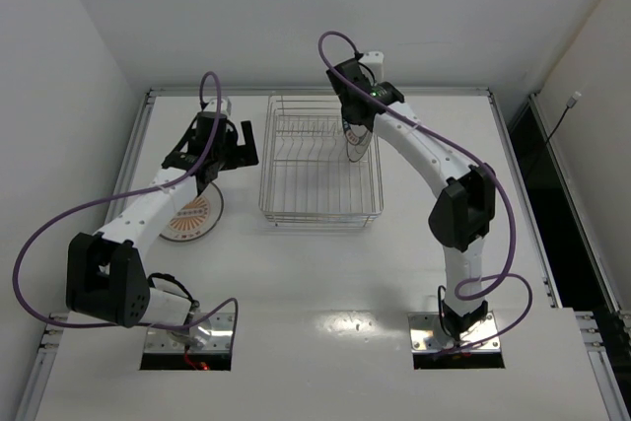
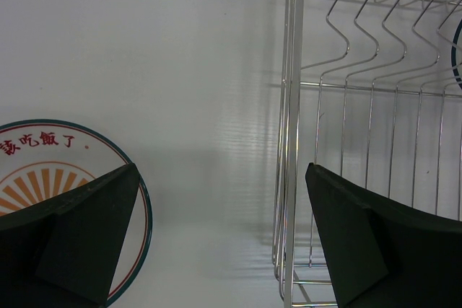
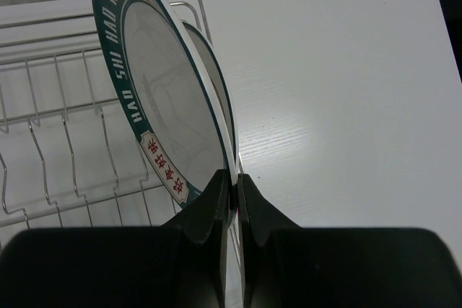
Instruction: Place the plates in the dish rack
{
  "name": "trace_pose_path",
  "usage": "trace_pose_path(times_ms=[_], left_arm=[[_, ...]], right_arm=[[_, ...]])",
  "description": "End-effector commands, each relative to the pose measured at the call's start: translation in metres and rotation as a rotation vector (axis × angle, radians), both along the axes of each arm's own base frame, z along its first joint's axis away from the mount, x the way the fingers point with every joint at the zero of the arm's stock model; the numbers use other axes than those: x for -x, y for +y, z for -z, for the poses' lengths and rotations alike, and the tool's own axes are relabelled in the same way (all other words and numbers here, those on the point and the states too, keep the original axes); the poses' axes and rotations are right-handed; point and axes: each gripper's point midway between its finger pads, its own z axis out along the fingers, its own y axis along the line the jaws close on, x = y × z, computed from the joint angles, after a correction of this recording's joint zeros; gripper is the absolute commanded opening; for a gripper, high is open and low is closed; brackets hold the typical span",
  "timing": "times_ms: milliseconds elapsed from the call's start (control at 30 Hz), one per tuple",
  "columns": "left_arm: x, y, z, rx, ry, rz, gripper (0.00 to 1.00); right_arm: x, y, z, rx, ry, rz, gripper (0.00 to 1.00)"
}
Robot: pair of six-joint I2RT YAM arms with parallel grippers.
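Top external view: the dish rack (image 1: 318, 212) sits on the white table (image 1: 325, 293) toward 12 o'clock from the table's middle. The right gripper (image 1: 357, 130) is over the rack's 2 o'clock part and holds the blue-rimmed plate (image 1: 361, 148) on edge there. In the right wrist view its two fingers are pressed together on the plate's rim, pinching it at the near edge. The plate stands nearly upright over the rack wires, with its printed face turned toward 9 o'clock. The thin edge of a second plate (image 3: 216, 81) shows just behind it on the 3 o'clock side, also upright. Whether either plate's lower edge is seated between the tines cannot be told.

The orange-striped plate (image 1: 195, 216) lies flat on the table at about 8 o'clock from the rack, apart from it and partly under the left arm. The left gripper (image 1: 237, 150) hangs above the bare strip of table between that plate and the rack's 9 o'clock side. Its jaws are spread wide and hold nothing. In the left wrist view, one finger overlaps the plate's rim at 7 o'clock and the other overlaps the rack's wall at 5 o'clock.
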Motion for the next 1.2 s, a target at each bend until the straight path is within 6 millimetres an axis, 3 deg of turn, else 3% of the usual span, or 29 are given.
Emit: trace_pose_path(times_ms=[0, 400, 567, 833, 1167], left_arm=[[-0.005, 0.0, -0.001, 0.011, -0.012, -0.005, 1.0], [-0.005, 0.0, 0.003, 0.008, -0.003, -0.005, 1.0], [-0.007, -0.001, -0.001, 0.011, -0.012, -0.005, 1.0], [-0.007, -0.001, -0.001, 0.011, -0.012, -0.005, 1.0], [-0.007, -0.001, -0.001, 0.011, -0.012, -0.005, 1.0]], right_arm=[[0.001, -0.02, -0.038, 0.017, -0.109, 0.087, 0.0], [0.012, -0.033, -0.045, 0.033, -0.143, 0.127, 0.0], [0.009, -0.024, -0.053, -0.005, -0.179, 0.109, 0.0], [0.005, -0.005, -0.016, 0.001, -0.088, 0.054, 0.0], [0.012, 0.037, 0.024, -0.035, 0.0, -0.064, 0.0]])
